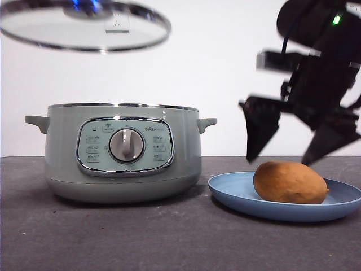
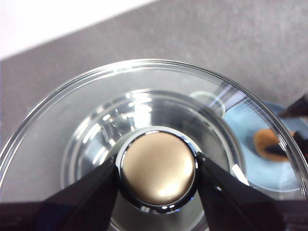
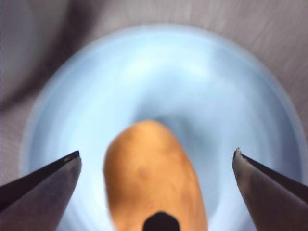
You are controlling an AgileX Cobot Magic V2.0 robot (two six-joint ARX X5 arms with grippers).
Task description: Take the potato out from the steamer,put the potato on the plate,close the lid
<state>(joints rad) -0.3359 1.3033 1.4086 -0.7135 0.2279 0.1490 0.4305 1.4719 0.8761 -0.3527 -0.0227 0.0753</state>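
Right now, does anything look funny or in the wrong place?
Nothing is spilled or broken. The only odd sight is the lid up in the air above the steamer, because the left gripper holds its knob. The potato lies on the plate, with the open right gripper above it.

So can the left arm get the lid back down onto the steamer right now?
Probably yes. The left gripper holds the lid by its knob above the steamer, whose top looks open. The right gripper is off to the side, open above the potato on the plate.
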